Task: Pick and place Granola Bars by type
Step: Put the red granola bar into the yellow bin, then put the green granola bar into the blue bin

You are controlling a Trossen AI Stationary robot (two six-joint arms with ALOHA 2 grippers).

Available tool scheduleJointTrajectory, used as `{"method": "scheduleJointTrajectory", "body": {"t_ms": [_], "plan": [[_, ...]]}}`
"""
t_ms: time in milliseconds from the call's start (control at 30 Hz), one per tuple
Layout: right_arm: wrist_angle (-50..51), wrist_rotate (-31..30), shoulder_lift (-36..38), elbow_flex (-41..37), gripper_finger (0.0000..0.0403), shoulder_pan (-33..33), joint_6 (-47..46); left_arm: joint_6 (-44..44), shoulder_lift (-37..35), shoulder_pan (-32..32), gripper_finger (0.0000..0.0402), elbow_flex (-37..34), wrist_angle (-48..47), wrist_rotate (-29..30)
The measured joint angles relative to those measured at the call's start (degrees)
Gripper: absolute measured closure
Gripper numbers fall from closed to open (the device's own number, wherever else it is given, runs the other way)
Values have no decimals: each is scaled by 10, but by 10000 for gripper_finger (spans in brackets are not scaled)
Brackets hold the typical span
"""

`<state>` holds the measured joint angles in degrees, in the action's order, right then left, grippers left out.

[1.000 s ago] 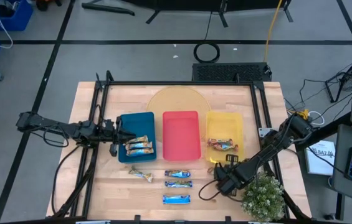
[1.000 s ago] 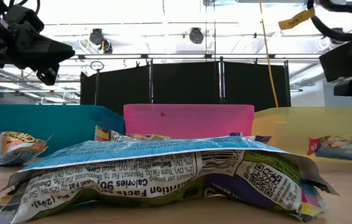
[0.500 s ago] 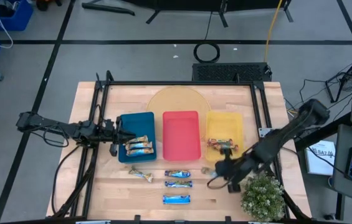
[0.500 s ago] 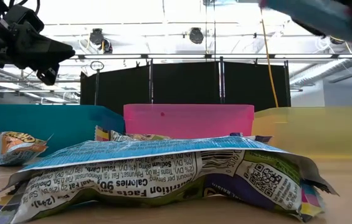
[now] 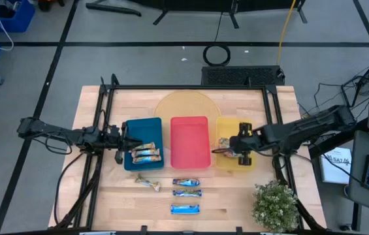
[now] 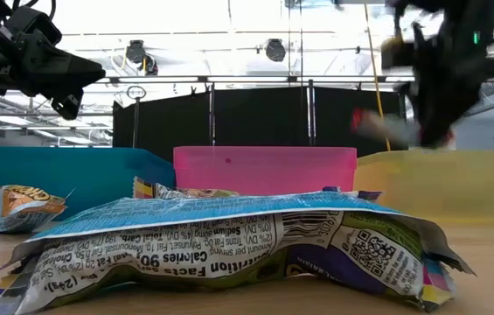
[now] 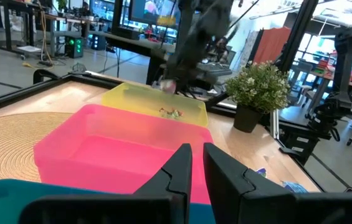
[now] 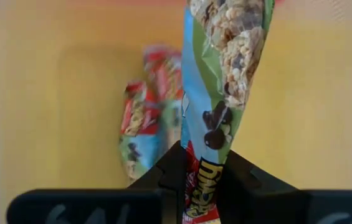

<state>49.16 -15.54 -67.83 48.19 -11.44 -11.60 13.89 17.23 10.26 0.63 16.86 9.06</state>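
Three trays sit side by side on the wooden table (image 5: 106, 196): blue tray (image 5: 138, 124), red tray (image 5: 190, 124), yellow tray (image 5: 248, 127). Right gripper (image 5: 231, 151) hangs over the yellow tray, jaws pinching a red-orange granola bar (image 8: 216, 81) by one end; the bar dangles clear of the tray floor, above two other red-orange bars (image 8: 143, 121) lying inside. Three tan-gold bars (image 5: 145, 153) lie in the blue tray. Left gripper (image 5: 127, 141) waits at the blue tray's outer edge, jaws nearly pressed together, holding nothing. On bare table in front of the trays: one tan-gold bar (image 5: 148, 183) and three blue-white bars (image 5: 187, 192) in a column. Potted plant (image 5: 274, 205) stands at the table's front right corner.
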Motion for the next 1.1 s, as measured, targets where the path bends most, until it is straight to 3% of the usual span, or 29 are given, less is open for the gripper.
{"method": "scheduleJointTrajectory", "body": {"t_ms": [167,367,700,933,1100], "plan": [[-58,49,-35,-69,353,42,8,0,0,0,355,0,4,0],[-69,53,-68,-58,343,48,27,0,0,0,355,0,16,0],[-46,51,-49,-48,220,47,9,0,0,0,355,0,14,0],[-38,51,66,15,191,29,39,1,0,0,355,0,14,0],[-163,81,228,-21,238,5,107,1,0,0,355,0,13,0]]}}
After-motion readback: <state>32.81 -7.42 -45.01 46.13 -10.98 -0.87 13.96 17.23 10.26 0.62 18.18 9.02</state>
